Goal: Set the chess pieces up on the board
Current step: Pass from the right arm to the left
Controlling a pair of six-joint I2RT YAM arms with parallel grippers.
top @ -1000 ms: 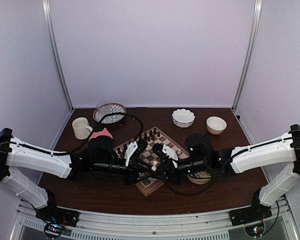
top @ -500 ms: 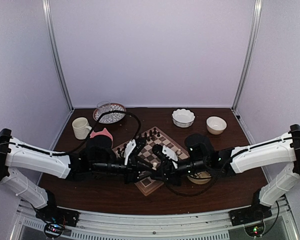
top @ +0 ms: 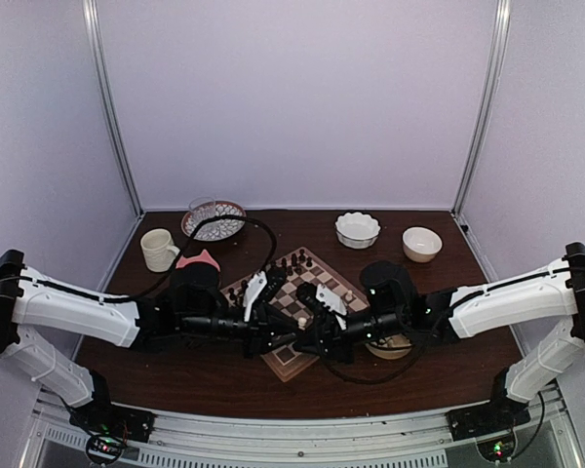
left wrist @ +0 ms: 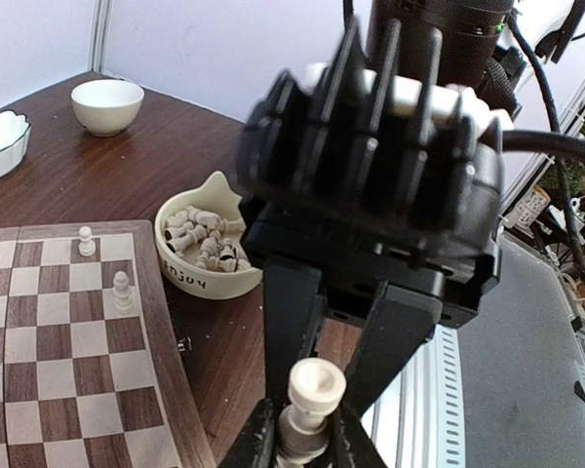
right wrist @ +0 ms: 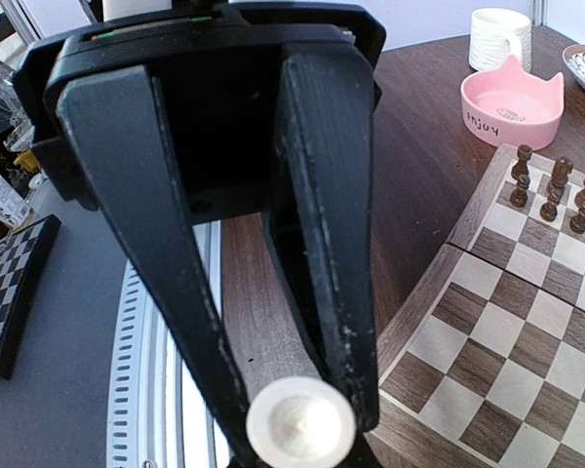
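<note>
Left wrist: right hand (left wrist: 313, 413) pinches a chess piece (left wrist: 317, 383) (jaws narrow).

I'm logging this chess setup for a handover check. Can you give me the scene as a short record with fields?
right hand: shut on a white chess piece
left hand: flanks the same piece's lower part; grip unclear
board: two white pieces stand near one edge, dark pieces lined up along another
cat-eared bowl: beside the board, holds spare white pieces

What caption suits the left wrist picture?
The right gripper and left gripper meet on one cream chess piece; board and bowl behind.
</note>
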